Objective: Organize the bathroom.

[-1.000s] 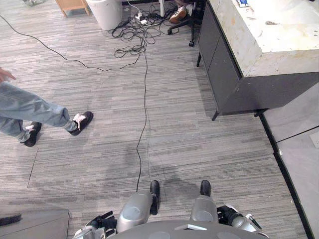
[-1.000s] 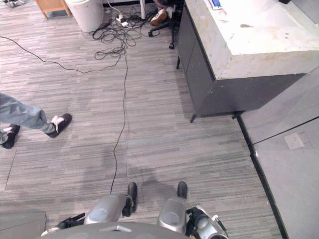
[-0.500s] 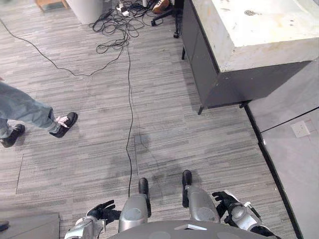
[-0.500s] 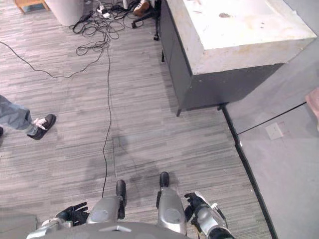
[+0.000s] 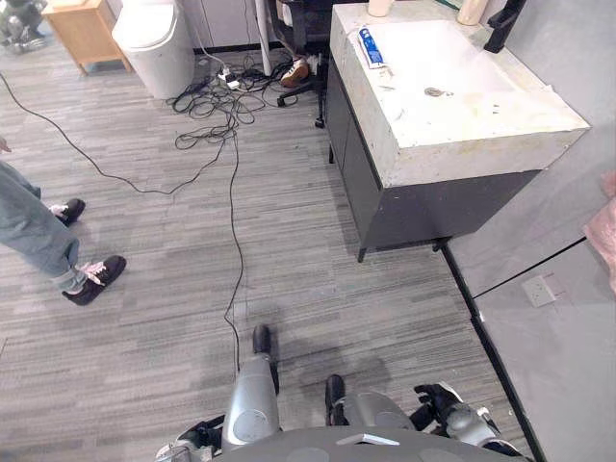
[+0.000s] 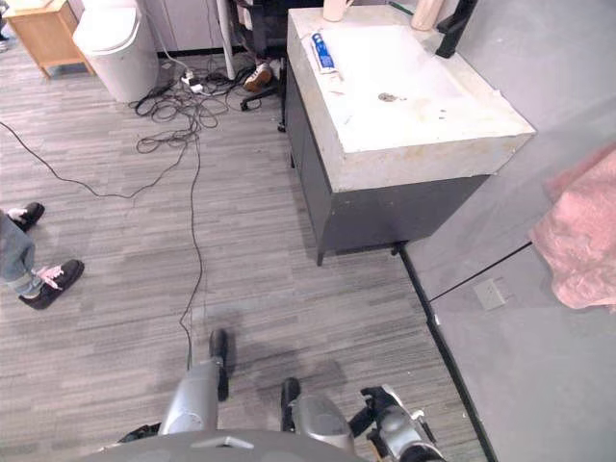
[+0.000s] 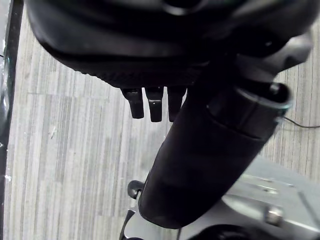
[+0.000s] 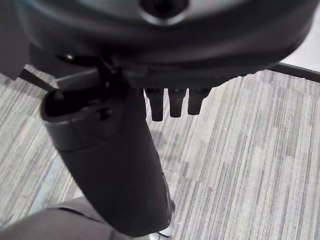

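Observation:
A dark vanity with a pale stone sink top stands ahead on the right. A blue and white tube lies on the top's left edge. Two pale cups and a black tap stand at its back. A pink towel hangs on the grey wall to the right. My left hand hangs low at my side, open and holding nothing. My right hand also hangs low, its fingers straight and bare; it shows as a dark shape far from the vanity.
A person's legs in jeans and black shoes stand at the left. Black cables run across the striped floor from the back. A white toilet and a wooden stool stand at the back left. A wall socket sits low on the right.
The whole view has swung, so the camera moved: the sink top now shows in full and the pink towel has come in. The person has stepped. Both hands stay low and hold nothing.

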Tool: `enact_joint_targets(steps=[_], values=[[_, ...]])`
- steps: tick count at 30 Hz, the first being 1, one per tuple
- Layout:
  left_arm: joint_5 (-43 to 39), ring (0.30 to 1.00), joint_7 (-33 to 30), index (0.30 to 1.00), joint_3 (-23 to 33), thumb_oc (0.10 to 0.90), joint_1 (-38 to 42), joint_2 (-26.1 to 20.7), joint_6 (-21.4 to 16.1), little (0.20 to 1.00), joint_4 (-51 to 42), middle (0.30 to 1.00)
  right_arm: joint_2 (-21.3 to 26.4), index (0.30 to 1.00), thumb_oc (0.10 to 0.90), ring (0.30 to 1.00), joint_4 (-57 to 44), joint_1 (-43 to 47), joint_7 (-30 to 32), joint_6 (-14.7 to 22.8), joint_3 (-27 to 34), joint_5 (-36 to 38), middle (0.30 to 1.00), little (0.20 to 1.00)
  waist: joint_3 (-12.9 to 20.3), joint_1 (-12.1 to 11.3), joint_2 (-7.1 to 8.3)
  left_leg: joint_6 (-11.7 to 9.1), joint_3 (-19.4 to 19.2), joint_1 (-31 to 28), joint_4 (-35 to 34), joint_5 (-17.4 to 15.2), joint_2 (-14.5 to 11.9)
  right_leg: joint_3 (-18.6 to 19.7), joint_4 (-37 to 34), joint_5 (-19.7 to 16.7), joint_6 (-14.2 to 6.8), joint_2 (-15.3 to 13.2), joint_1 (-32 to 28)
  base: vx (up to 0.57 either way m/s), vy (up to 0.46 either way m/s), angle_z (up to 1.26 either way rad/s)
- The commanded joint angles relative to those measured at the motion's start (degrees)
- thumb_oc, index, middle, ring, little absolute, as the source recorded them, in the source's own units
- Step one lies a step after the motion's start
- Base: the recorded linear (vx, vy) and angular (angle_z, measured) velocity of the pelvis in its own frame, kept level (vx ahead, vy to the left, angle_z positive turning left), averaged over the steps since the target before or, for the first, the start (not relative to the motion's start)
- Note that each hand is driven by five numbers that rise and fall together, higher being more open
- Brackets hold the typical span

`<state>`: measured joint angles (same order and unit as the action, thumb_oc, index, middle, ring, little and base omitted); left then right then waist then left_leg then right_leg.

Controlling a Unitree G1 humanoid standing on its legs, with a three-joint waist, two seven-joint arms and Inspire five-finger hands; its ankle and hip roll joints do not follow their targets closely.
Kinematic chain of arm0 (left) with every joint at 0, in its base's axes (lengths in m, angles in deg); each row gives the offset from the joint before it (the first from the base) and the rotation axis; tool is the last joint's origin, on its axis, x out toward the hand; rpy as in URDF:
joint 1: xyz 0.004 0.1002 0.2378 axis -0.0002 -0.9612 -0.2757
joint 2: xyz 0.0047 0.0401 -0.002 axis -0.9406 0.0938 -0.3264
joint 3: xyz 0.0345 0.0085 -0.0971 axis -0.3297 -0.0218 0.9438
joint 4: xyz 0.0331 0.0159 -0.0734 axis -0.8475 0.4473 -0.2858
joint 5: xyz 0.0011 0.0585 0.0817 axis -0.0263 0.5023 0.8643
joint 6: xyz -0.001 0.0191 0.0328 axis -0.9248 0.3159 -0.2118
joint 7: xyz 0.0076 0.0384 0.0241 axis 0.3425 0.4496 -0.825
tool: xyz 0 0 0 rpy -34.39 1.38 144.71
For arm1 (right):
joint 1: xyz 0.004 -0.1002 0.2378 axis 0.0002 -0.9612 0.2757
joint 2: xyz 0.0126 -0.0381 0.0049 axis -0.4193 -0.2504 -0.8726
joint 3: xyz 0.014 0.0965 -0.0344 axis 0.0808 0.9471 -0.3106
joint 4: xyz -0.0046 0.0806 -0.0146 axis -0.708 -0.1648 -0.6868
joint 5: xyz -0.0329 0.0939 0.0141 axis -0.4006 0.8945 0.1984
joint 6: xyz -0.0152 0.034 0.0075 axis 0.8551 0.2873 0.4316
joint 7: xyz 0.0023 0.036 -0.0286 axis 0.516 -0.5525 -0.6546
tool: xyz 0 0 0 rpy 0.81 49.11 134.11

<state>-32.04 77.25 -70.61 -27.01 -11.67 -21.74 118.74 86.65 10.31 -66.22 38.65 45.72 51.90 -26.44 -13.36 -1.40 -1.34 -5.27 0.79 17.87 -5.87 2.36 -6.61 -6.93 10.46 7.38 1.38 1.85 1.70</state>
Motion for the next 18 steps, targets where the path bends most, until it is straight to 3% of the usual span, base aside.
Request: enact_joint_targets(steps=[1,2,3,7,10,12,14,16,18], values=[[1.6,0.9,-1.68,0.9,1.34,0.8,-1.21,-2.4,0.61,0.9,-7.06,0.9,1.39,0.9,0.8,0.9,-6.07,-1.83,2.36,1.39,-0.39,-0.87,0.9,0.9,-2.5,-1.5,1.26,3.09,0.86,-6.53,16.96,-1.99,6.42,8.22,0.78,1.53,-5.33,-7.76,-4.49,0.3,0.523,-0.72],[0.52,0.9,-2.66,0.9,1.36,0.8,-0.87,-2.6,1.26,0.9,-6.89,0.9,1.76,0.9,0.8,0.9,-6.48,-1.41,1.81,2.01,-0.52,-2.11,0.9,0.9,-2.46,-2.39,1.13,3.66,2.97,-6.65,18.2,-3.08,8.91,7.97,1.83,0.62,-7.22,-10.74,-3.81,0.34,0.677,-0.91],[-0.59,0.9,-2.55,0.9,1.92,0.8,-0.97,-2.97,0.74,0.9,-6.44,0.9,2.09,0.9,0.8,0.9,-7.18,-1.16,1.37,2.11,-0.38,-3.4,0.9,0.9,-2.74,-2.81,1.07,4.6,2.77,-6.69,19.07,-3.84,9.75,7.91,2.02,-0.16,-8.01,-12.65,-3.31,0.22,0.527,-0.79],[-0.34,0.9,-1.86,0.9,3.01,0.8,-2.91,-3.55,-1.27,0.9,-4.98,0.9,2.91,0.9,0.8,0.9,-7.95,-1.52,0.98,2.12,0.23,-5.35,0.9,0.9,-2.35,-3.52,0.11,6.22,2.48,-8.16,18.69,-5.04,11.04,6.9,3.84,-1.81,-8.61,-16.11,-2.04,0.13,0.311,-0.88],[-0.28,0.9,-1.75,0.9,4.42,0.8,-4.62,-3.89,-1.75,0.9,-4.5,0.9,3.01,0.9,0.8,0.9,-7.56,-1.52,0.48,2.38,0.62,-7.22,0.9,0.9,-1.43,-5.13,-0.33,7.18,-0.14,-9.87,17.08,-5.65,11.44,2.66,5.98,-5.71,-8.1,-20.14,-1.82,0.11,0.194,-0.56],[0.66,0.9,-1.51,0.9,5.16,0.8,-5.87,-3.89,-2.26,0.9,-4.25,0.9,3.04,0.9,0.8,0.9,-7.56,-1.07,0.16,1.99,0.31,-7.88,0.9,0.9,-1.14,-5.73,-0.6,7.51,-2.28,-11.31,16.22,-6.03,11.18,-0.31,7.23,-5.41,-7.72,-20.01,-0.58,0.11,0.147,-0.43],[0.8,0.9,-1.38,0.9,5.15,0.8,-5.81,-4.05,-2.91,0.9,-3.78,0.9,3.1,0.9,0.8,0.9,-7.36,0.08,-0.2,2.07,0.06,-8.22,0.9,0.9,-1.2,-5.09,-0.69,7.38,-5.14,-12.89,14.67,-6.41,10.56,-2.84,5.16,-3.81,-7.94,-16.14,2.36,0.06,0.049,-0.78],[0.43,0.9,-2.12,0.9,4.81,0.8,-5.68,-4.57,-1.94,0.9,-5.93,0.9,3.22,0.9,0.8,0.9,-7.92,0.65,-0.67,1.97,0.04,-8.09,0.9,0.9,-2.01,-4.32,0.28,7.27,-7.79,-14.48,14.01,-8.29,10.94,-5.82,2.42,-5.73,-9.18,-13.88,6.94,0.05,-0.061,-0.82],[-0.54,0.9,-3.4,0.9,4.85,0.8,-5.72,-5.41,0.69,0.9,-9.83,0.9,3.23,0.9,0.8,0.9,-8.96,0.69,-1.4,1.1,-0.29,-8.25,0.9,0.9,-2.91,-4.36,1.13,7.37,-11.05,-16.14,14.71,-10.51,10.84,-9.73,2.29,-7.87,-10.23,-14.98,9.59,0.09,-0.107,-0.63]])
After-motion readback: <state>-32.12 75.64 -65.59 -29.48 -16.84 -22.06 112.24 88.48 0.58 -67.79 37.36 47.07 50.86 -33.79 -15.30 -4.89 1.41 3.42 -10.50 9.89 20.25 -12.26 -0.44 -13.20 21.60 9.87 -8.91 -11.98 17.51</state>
